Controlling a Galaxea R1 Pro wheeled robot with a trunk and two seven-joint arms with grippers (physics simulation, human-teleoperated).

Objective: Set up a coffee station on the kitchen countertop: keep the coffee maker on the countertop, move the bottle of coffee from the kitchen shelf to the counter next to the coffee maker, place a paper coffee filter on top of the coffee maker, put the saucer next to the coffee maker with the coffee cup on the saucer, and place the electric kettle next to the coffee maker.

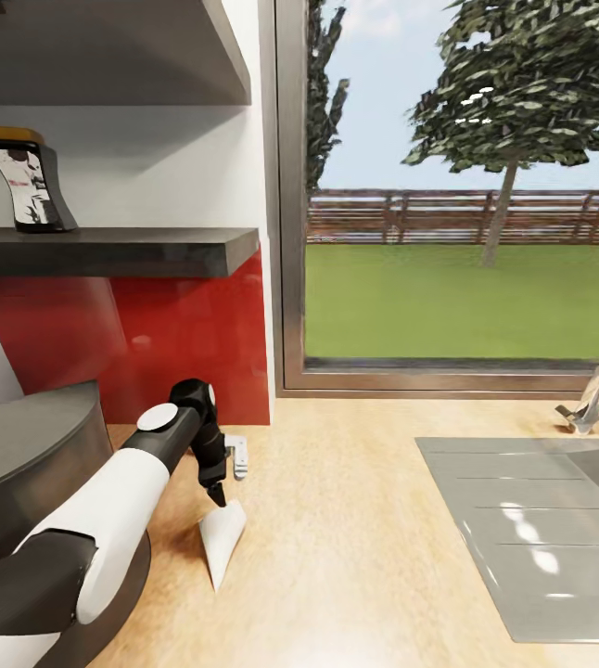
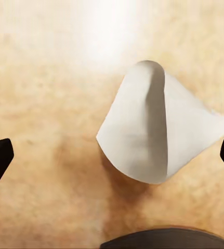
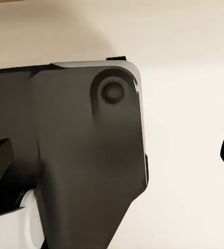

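One paper filter (image 2: 161, 132) on countertop (image 1: 355, 520) below spread left gripper (image 2: 112, 155) (fingers apart, not touching).

This is a home kitchen: a pale wood-grain bench (image 1: 355, 520) runs under a large metal-framed window (image 1: 466, 195) looking onto a lawn, trees and a wooden fence. At the right a grey stainless sink with a ribbed drainboard (image 1: 522, 529) is set into the bench, with a chrome tap with a red knob (image 1: 596, 401) behind it. At the left, a glossy red splashback (image 1: 151, 334) sits below dark grey wall shelves (image 1: 114, 249).
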